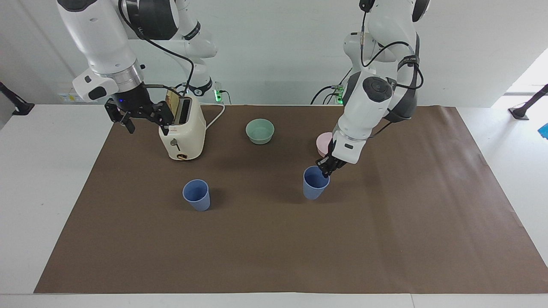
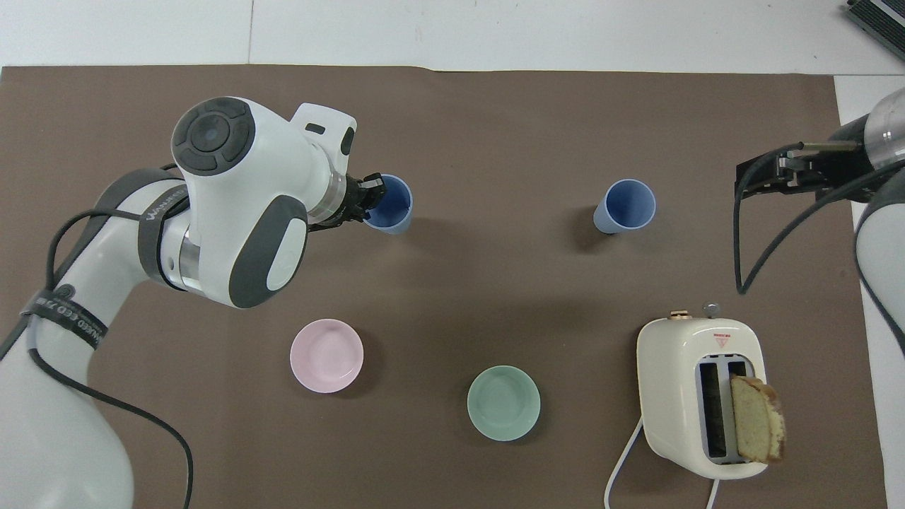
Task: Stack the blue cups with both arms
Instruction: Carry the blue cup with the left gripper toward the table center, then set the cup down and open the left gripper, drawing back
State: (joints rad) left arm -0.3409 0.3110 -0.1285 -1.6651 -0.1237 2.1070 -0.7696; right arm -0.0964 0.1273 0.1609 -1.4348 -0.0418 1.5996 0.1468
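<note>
My left gripper [image 1: 326,166] pinches one tapered matte blue plastic cup's [image 1: 315,182] rim, mid-carry; next, set it down on the mat, apart from the standing blue cup [image 1: 196,194], while my right gripper [image 1: 138,112], spread, waits beside the toaster [image 1: 183,128].

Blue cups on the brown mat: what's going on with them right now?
The left gripper grips one blue cup by its rim and carries it, tilted, over the mat toward the second blue cup, which stands upright and alone toward the right arm's end of the table. The cups are not yet stacked. The right gripper waits in the air beside the toaster, holding nothing. The green bowl and pink bowl sit untouched.
</note>
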